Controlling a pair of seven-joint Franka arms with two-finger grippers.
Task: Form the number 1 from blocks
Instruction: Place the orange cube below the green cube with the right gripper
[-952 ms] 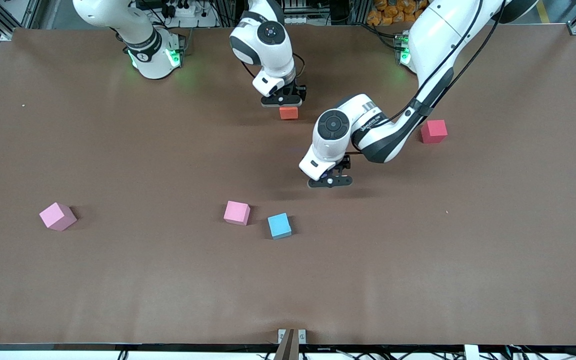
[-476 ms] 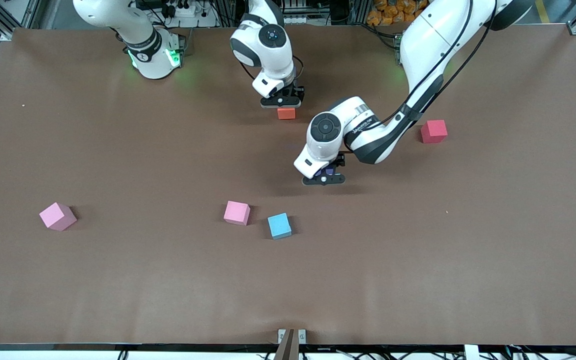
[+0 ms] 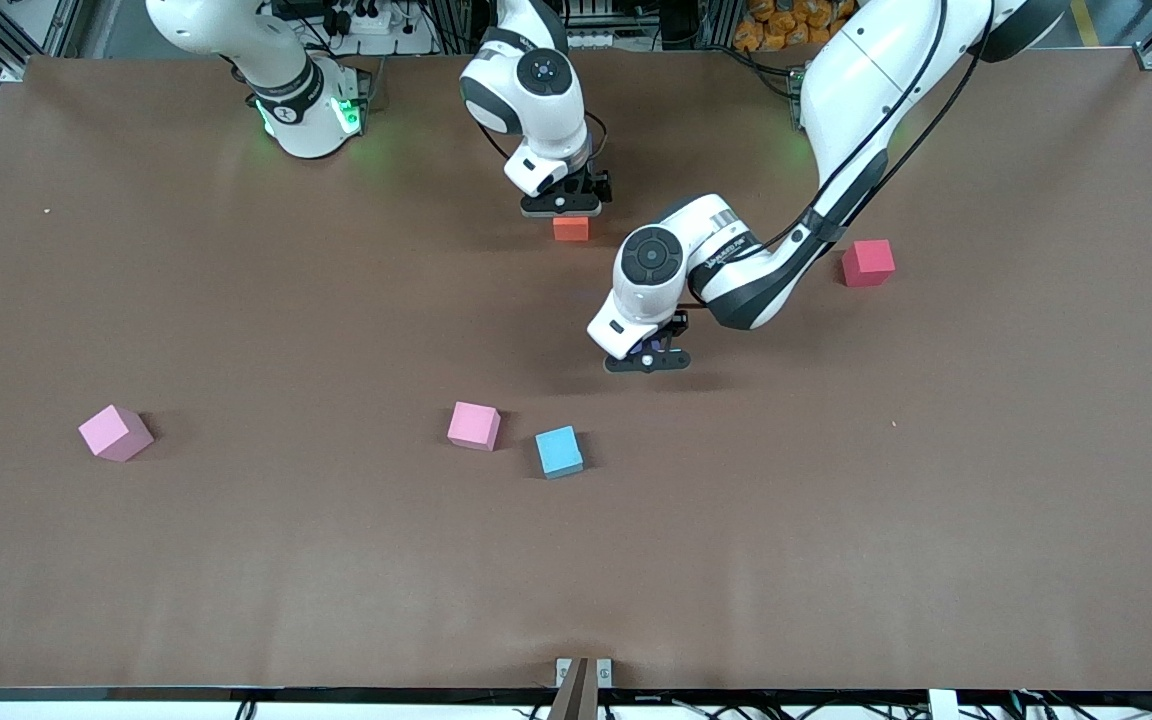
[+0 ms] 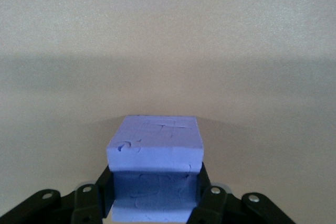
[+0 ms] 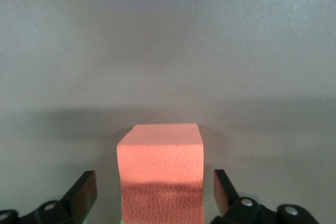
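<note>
My left gripper (image 3: 646, 361) (image 4: 155, 195) is closing on a purple block (image 4: 155, 140), low over the middle of the table; I cannot tell whether the block touches the surface. My right gripper (image 3: 563, 206) (image 5: 156, 195) is open around an orange block (image 3: 571, 228) (image 5: 160, 150) that rests on the table near the robots' bases, with a gap at each finger. A pink block (image 3: 474, 425) lies beside the light blue cube (image 3: 559, 451). A paler pink-lilac block (image 3: 116, 432) lies toward the right arm's end. The green block is out of view.
A red cube (image 3: 867, 262) sits toward the left arm's end, close to the left arm's forearm. The brown table (image 3: 836, 550) stretches wide toward the front camera. A small bracket (image 3: 582, 672) sits at its front edge.
The left gripper has shifted slightly toward the right arm's end. The right gripper and orange block have barely moved.
</note>
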